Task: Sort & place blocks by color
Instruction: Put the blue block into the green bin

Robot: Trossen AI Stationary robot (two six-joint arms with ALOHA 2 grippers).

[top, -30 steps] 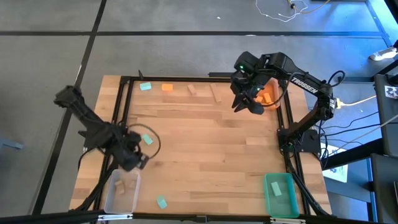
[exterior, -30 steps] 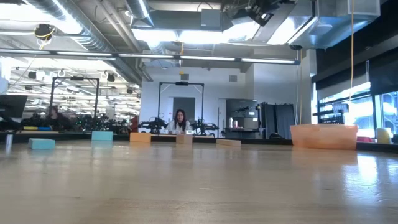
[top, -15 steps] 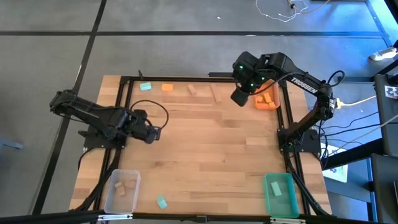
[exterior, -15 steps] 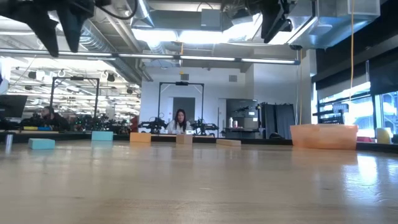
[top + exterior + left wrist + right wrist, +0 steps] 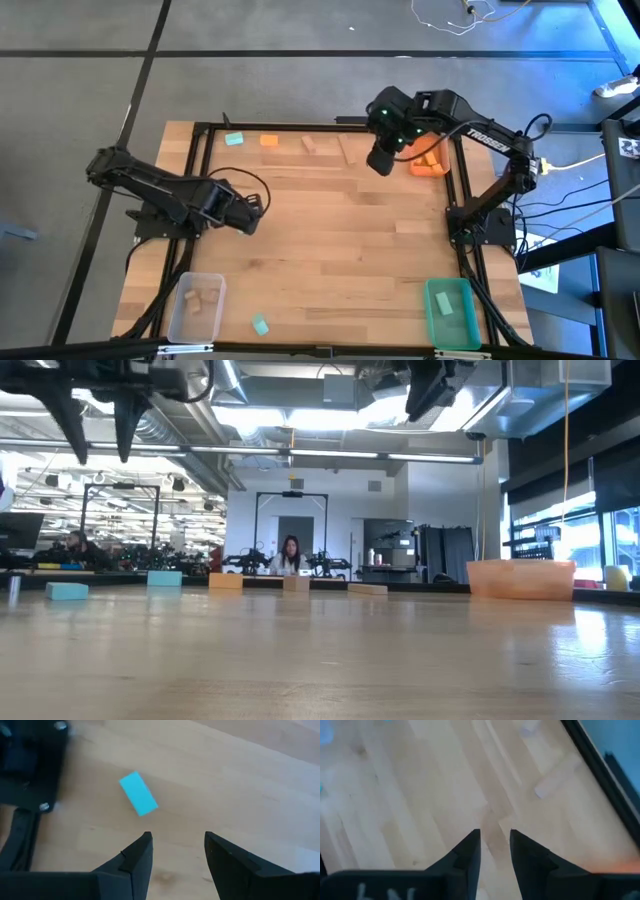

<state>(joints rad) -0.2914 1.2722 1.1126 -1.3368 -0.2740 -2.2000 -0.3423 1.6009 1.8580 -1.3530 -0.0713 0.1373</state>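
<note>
Teal block [image 5: 138, 793] nr left fingers [image 5: 134, 858] (apart)

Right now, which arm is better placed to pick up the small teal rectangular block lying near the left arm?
Left, probably. Its end effector is open and empty, with the small teal rectangular block just ahead. The right end effector hangs far across the table.

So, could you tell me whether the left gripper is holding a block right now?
No, the left gripper is open and empty, with a teal block lying apart on the table ahead of it.
</note>
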